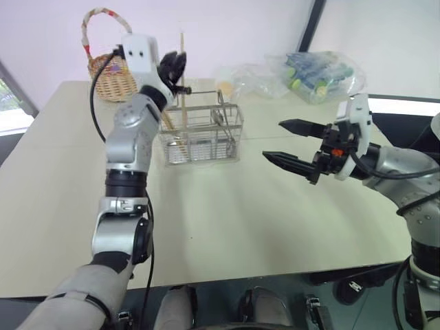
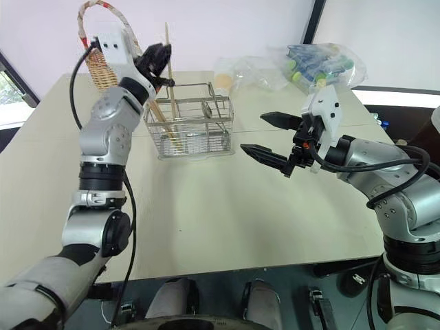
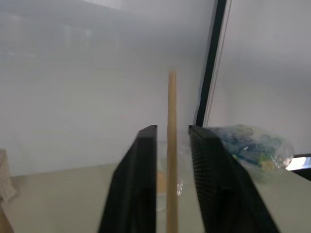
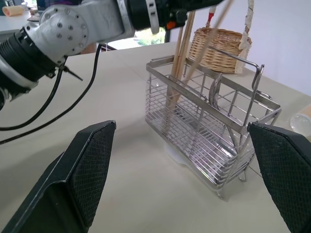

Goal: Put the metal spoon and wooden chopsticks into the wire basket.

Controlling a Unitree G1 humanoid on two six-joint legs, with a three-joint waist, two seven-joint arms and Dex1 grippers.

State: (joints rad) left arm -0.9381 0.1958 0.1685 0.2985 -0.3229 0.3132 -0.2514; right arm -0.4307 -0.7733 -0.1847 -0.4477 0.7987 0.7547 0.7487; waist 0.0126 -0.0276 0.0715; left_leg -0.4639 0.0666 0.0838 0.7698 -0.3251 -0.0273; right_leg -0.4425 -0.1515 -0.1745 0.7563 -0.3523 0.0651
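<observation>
Beige table (image 1: 227,220), white wall behind. Left tool (image 1: 175,69) parted around an upright wooden chopstick (image 3: 172,145); right tool (image 1: 289,141) spread empty.

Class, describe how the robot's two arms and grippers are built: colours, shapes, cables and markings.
Both arms are silver-grey metal segments with black joint bands. Each ends in a white boxy wrist block and two black tapered fingers with ribbed inner pads, on the left gripper and the right gripper. Black cables loop along both arms. The right wrist shows small orange-red parts.
</observation>
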